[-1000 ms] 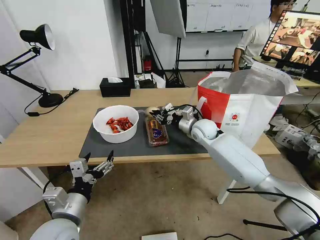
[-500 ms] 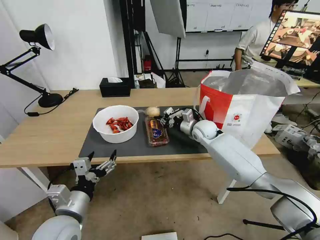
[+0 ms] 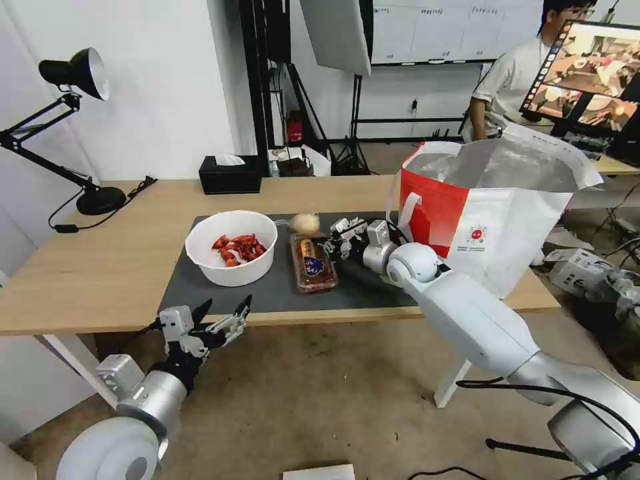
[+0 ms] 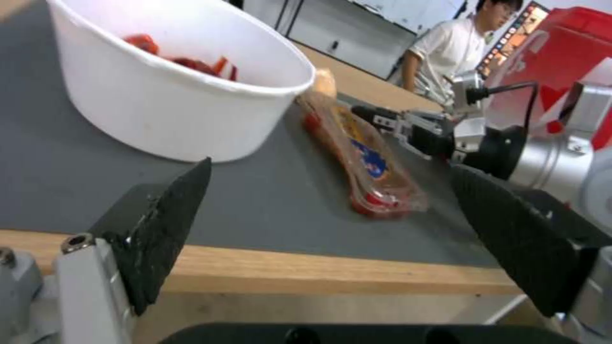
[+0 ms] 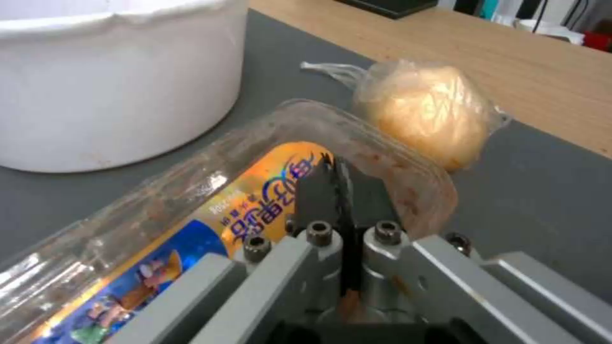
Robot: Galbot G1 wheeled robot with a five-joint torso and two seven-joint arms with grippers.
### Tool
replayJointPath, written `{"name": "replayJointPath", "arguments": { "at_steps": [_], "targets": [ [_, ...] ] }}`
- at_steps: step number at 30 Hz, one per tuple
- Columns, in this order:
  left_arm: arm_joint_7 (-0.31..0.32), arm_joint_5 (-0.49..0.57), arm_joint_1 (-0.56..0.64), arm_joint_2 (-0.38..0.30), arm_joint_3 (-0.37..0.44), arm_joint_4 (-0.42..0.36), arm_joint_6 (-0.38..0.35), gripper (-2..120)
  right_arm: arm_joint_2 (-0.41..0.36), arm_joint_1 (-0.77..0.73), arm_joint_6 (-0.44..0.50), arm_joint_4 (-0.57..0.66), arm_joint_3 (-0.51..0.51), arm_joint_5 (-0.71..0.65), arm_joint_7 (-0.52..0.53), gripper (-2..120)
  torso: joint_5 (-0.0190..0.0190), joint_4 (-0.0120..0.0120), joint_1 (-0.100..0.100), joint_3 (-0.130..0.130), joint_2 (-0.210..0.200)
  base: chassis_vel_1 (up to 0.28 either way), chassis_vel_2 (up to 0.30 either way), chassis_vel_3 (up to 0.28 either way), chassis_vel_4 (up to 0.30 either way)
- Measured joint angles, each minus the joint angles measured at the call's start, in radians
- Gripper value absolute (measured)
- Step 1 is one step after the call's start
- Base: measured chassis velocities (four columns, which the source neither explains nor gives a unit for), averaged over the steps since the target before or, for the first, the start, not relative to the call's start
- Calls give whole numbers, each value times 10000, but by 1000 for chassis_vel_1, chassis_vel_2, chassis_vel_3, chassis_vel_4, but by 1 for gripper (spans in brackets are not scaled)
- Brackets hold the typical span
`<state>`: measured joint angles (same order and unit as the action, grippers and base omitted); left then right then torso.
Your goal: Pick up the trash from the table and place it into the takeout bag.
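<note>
Head view: counter (image 3: 100,267) with grey mat (image 3: 267,293); takeout bag (image 3: 493,220) stands open at the mat's right end, red-and-white, foil lining, small round red logo, text below it too small to read. White bowl (image 3: 231,247) of red shell scraps sits on the mat's left half, clear tray (image 3: 313,263) just right of it, wrapped beige lump (image 3: 305,223) behind the tray.

Right pincer (image 3: 333,241) is low at the tray's right edge. Right wrist view shows what head view can't: its fingers (image 5: 338,191) are pressed together over the tray's (image 5: 191,215) end, and I can't tell if any plastic is caught between them. Also shows the tray's orange-and-blue label with Chinese characters, not legible.

Left pincer (image 3: 221,313) hangs just in front of the counter's front edge, above counter height, spread wide. Left wrist view frames bowl (image 4: 172,105) and tray (image 4: 363,157) between its black fingers (image 4: 162,224).
</note>
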<state>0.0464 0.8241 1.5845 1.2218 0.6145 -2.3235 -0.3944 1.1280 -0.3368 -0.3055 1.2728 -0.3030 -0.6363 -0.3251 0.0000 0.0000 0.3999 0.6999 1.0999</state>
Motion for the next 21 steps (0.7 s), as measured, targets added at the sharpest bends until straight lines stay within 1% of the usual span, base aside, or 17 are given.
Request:
{"name": "replayJointPath", "arguments": {
  "at_steps": [9, 18, 20, 21],
  "targets": [
    [60, 780, -403, -349, -229, 469, -85, 100, -13, -139, -60, 66, -6, -5, 87, 0, 0, 0, 0, 0, 0, 0, 0, 0, 0],
    [80, 1292, -737, -508, -437, 848, -82, 100, 69, -264, -60, 63, 9, -41, 121, 0, -1, 0, 0, 0, 0, 0, 0, 0, 0],
    [240, 1756, -904, -572, -534, 1035, -75, 100, 72, -332, -60, 180, 9, -55, 177, 0, 1, 0, 0, 0, 0, 0, 0, 0, 0],
    [240, 1756, -904, -572, -534, 1035, -75, 100, 72, -332, -60, 180, 9, -55, 177, 0, 1, 0, 0, 0, 0, 0, 0, 0, 0]
  ]
}}
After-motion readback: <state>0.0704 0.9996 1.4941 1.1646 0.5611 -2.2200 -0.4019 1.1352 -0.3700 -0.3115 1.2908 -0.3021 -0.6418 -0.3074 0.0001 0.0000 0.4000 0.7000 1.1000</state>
